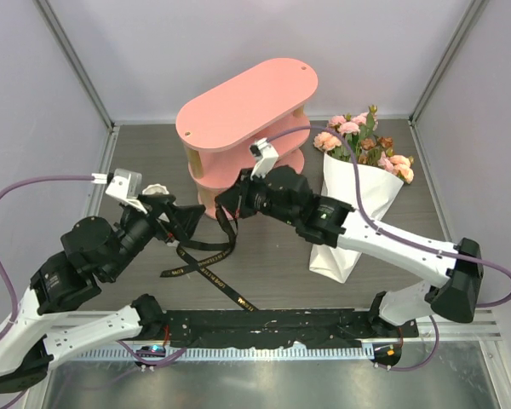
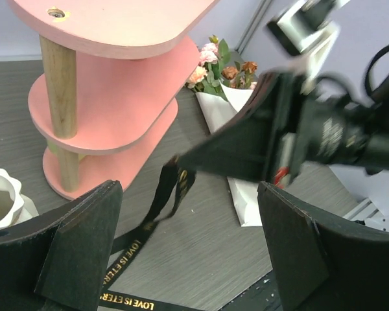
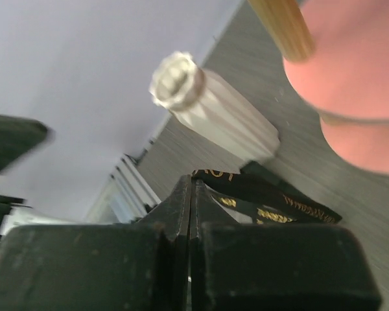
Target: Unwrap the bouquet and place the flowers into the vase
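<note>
The bouquet [image 1: 355,209] lies at the right in its white paper cone, with the pink and peach flowers [image 1: 364,141] at its far end. A black ribbon [image 1: 206,258] with gold lettering trails loose over the table. Its upper end hangs from my right gripper [image 1: 227,204], which is shut on it in front of the pink shelf. The pinched ribbon [image 3: 262,202] comes out beside the gripper's tip [image 3: 192,186]. My left gripper [image 1: 186,223] is open just left of the ribbon, its fingers [image 2: 84,249] wide apart towards it. The white ribbed vase [image 1: 156,189] stands behind the left gripper.
A pink oval three-tier shelf [image 1: 247,102] on wooden posts stands at the back centre, close behind both grippers. The right arm [image 1: 383,243] crosses over the paper cone. A black rail [image 1: 272,328] runs along the near edge.
</note>
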### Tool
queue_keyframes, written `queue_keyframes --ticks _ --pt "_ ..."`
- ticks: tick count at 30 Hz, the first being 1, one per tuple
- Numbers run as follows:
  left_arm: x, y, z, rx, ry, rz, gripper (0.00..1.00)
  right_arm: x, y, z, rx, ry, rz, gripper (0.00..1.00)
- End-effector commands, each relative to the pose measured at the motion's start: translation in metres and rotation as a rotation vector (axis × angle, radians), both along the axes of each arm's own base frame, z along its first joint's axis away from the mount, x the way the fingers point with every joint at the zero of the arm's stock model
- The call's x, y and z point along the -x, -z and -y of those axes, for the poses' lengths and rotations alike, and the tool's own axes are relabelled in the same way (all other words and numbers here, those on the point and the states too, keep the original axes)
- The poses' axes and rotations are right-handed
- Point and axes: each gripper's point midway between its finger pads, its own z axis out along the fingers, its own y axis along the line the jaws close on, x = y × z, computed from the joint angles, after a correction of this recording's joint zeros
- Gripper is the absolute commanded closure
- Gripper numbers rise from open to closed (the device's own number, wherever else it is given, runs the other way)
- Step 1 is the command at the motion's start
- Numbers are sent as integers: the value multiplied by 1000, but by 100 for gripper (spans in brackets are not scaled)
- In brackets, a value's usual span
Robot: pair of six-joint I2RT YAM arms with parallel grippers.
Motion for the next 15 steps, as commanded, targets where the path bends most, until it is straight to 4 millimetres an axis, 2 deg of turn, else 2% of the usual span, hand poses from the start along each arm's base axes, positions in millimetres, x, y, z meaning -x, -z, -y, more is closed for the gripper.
queue_keyframes --ticks 1,2,3,5,6,8,9,12,13,14,15 --pt "-12 -7 2 3 -48 20 11 -5 52 -14 40 -9 -28 99" --pt "-13 -7 2 7 -55 19 10 -6 58 -23 29 -24 -37 99" --pt "-13 -7 2 8 -56 19 10 -3 80 -35 46 -55 -84 99" --pt "-14 -8 2 13 -62 20 10 -2 92 -51 35 -77 -110 99" --pt "-14 -8 2 14 -64 21 11 4 110 -65 53 -119 -145 99" --pt "-14 -9 0 19 -70 25 10 10 122 -76 66 -159 -182 99" --pt "-15 -8 0 14 -75 22 11 9 137 -82 90 -166 -211 97" --pt "-16 -4 0 9 -76 19 10 6 161 -75 184 -147 -227 76" --pt "-17 -2 2 5 -78 16 10 3 169 -60 248 -122 -228 60" --pt "-18 0 3 1 -78 13 10 -9 169 -48 271 -53 -197 53" --pt "-18 3 6 -3 -73 8 10 -11 179 -33 311 -21 -191 45"
